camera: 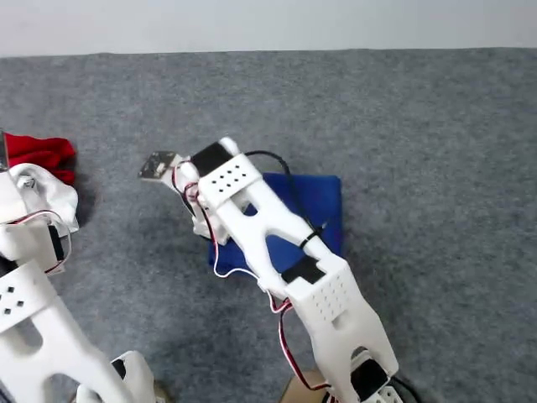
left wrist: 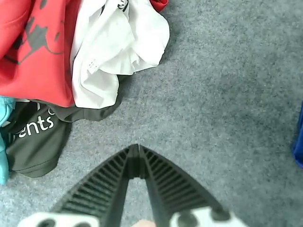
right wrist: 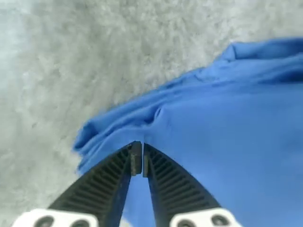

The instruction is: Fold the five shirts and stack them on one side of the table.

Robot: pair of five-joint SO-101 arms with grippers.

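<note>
Both grippers are sitting pinched shut: the right gripper [right wrist: 137,153] is hovering at the edge of the folded blue shirt [camera: 323,210] lying mid-frame in the high view, the left gripper [left wrist: 138,153] is hanging over gray carpet [left wrist: 227,94] by the red shirt [left wrist: 33,52] and white shirt [left wrist: 118,42] at far left.

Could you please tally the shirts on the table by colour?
Blue shirt: 1
Red shirt: 1
White shirt: 1
Black shirt: 1
Teal shirt: 1
Total: 5
</note>
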